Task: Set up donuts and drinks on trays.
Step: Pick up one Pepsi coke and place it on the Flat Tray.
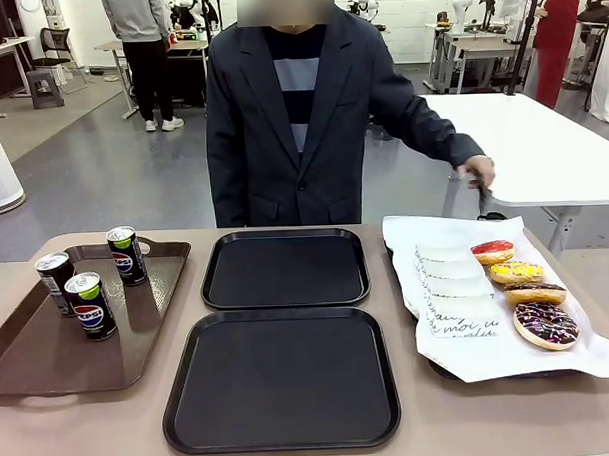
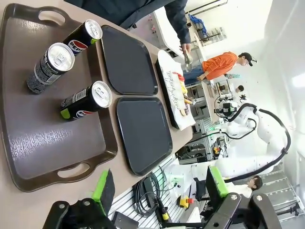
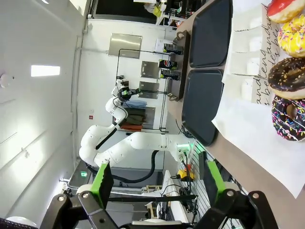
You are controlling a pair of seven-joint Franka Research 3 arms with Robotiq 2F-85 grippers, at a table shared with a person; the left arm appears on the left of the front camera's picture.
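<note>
Cans (image 1: 90, 306) wait left of the black trays (image 1: 280, 381), donuts (image 1: 545, 325) right of them, ready for loading; left gripper (image 2: 159, 185) and right gripper (image 3: 158, 181) have fingers apart, empty.

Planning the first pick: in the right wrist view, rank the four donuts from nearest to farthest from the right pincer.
1. Sprinkled donut, lowest, closest to the right pincer.
2. Chocolate donut, just above it.
3. Yellow donut, higher up.
4. Red donut, at the top edge.

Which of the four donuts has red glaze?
The donut at the far end of the row, nearest the person; the others are yellow or chocolate.
</note>
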